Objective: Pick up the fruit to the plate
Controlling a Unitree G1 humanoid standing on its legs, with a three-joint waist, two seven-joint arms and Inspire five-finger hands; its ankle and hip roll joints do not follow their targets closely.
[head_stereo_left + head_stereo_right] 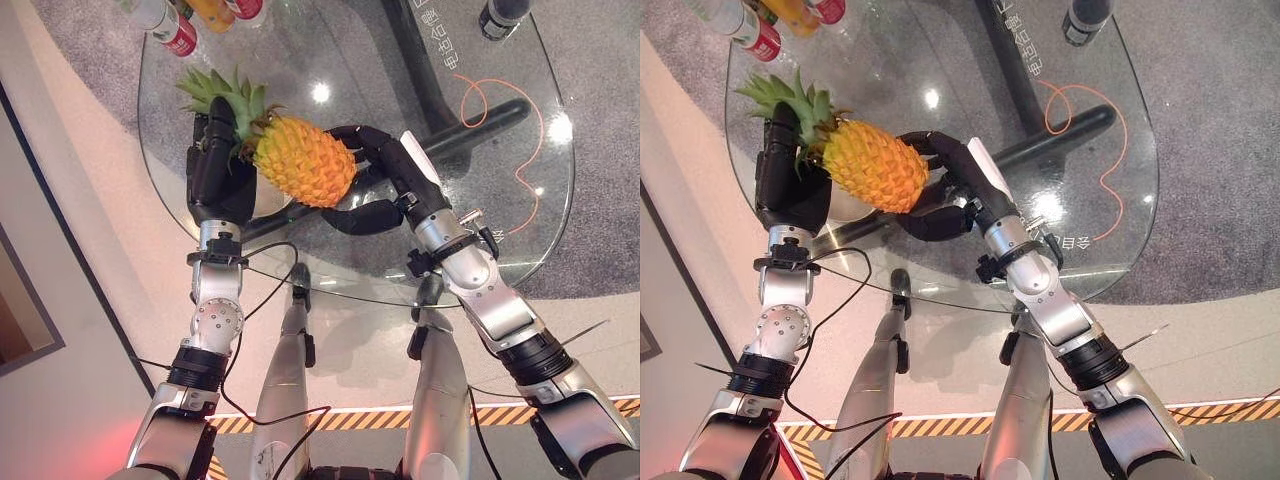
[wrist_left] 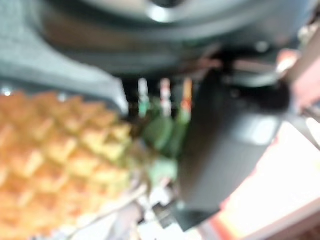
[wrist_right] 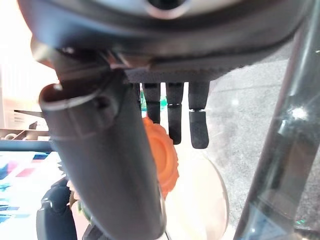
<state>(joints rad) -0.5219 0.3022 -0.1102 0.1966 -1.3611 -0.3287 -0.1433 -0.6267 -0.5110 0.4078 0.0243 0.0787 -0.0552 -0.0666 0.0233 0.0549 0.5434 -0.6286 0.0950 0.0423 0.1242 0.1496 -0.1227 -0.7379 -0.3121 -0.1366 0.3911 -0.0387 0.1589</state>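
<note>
Pineapple [image 1: 303, 160]: lifted above the glass table [image 1: 480, 150], lying sideways, leafy crown toward 10 o'clock.
Left hand [image 1: 215, 165]: at 9 o'clock of the fruit, fingers curled round the crown end, bracing it.
Right hand [image 1: 385, 175]: at 3 o'clock, fingers over the top and thumb beneath, cradling the base; two hands share a bulky load.
Plate [image 1: 272, 200]: pale rim, seemingly just under the fruit, mostly hidden.
Bottles [image 1: 180, 35]: at 11 o'clock, well apart.
</note>
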